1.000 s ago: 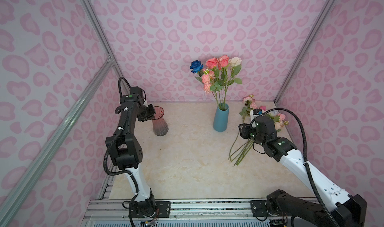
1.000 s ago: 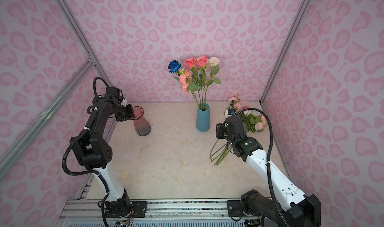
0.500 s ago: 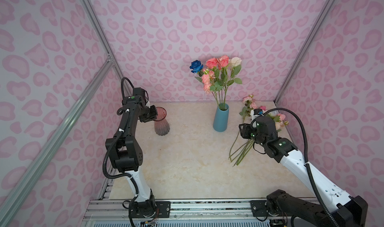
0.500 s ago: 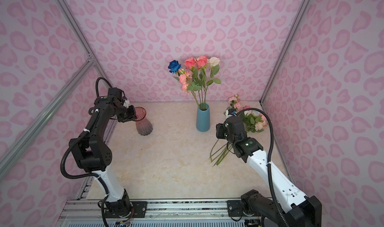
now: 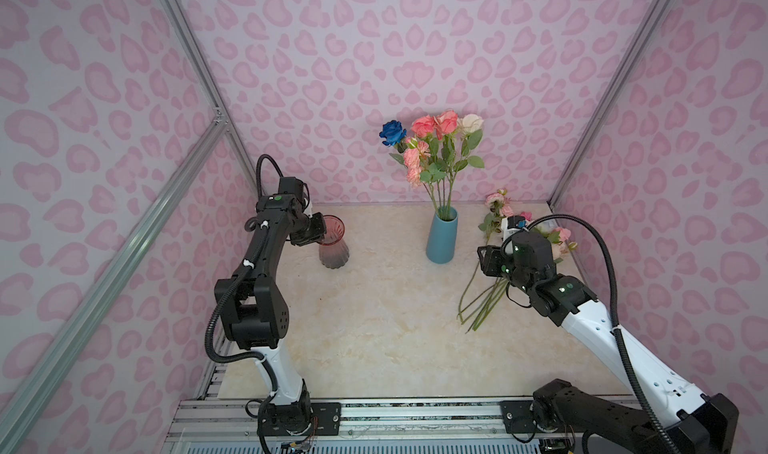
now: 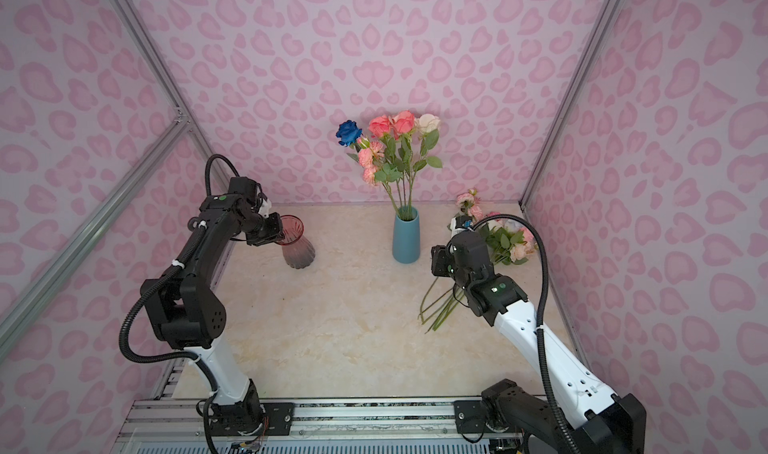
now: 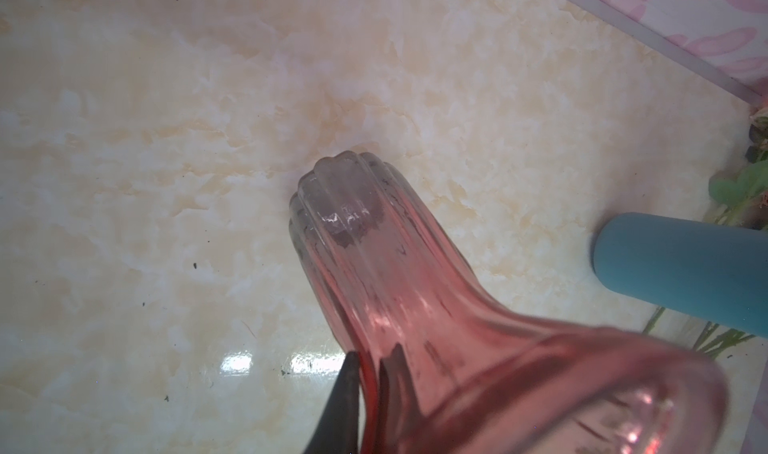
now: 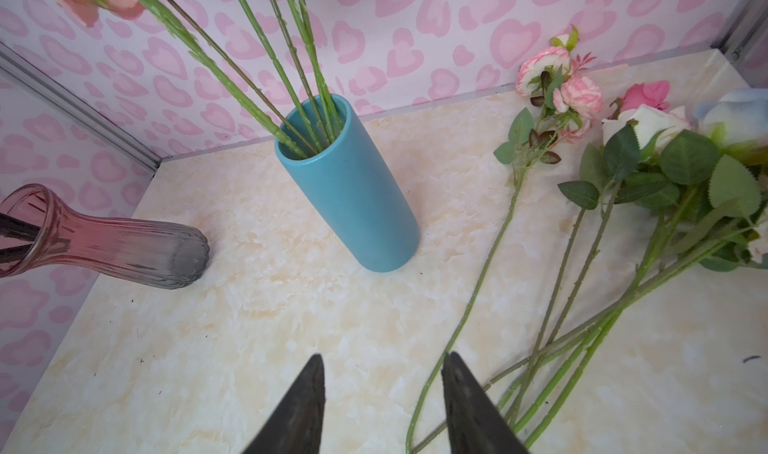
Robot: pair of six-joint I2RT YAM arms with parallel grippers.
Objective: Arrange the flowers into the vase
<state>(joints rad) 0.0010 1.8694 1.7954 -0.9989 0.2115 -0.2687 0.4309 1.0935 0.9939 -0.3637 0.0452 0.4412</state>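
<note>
Two vases: a blue vase stands upright toward the back middle of the table; a pink glass vase sits well to its left, near the left wall.
Grip on the left: the left gripper is clamped tight on the pink glass vase at its rim, one finger outside the neck, its partner showing dark through the glass inside the mouth.
Pink vase's stance: its base looks to be on the table and it seems to lean a little, though I can't be sure from these angles.
In the blue vase: arranged flowers, a deep blue rose, two coral, one cream and smaller pink blooms, stems down in the mouth.
On the table: loose flowers lie flat to the right of the blue vase, heads toward the back right corner, stems fanned toward the front.
Grip on the right: the right gripper hovers over the table just beside the loose stems, jaws partly apart, nothing between them.
</note>
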